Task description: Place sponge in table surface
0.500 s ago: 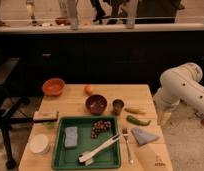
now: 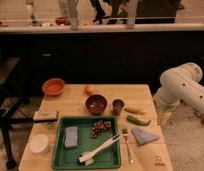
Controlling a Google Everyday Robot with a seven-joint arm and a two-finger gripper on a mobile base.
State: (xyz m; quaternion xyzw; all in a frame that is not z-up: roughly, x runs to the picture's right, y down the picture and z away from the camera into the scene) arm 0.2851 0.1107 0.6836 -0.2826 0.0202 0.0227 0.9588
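Note:
The sponge, a small grey-blue block, lies flat in the left part of the green tray. The tray sits on the front half of the light wooden table surface. My white arm stands off the table's right edge, bent at the elbow, well apart from the sponge. The open gripper itself is in view, pointing down beside the table's right side.
In the tray are a dark cluster and white utensils. On the table: dark bowl, orange bowl, orange fruit, cup, yellow item, green pepper, folded cloth, fork, tan-topped block, white container.

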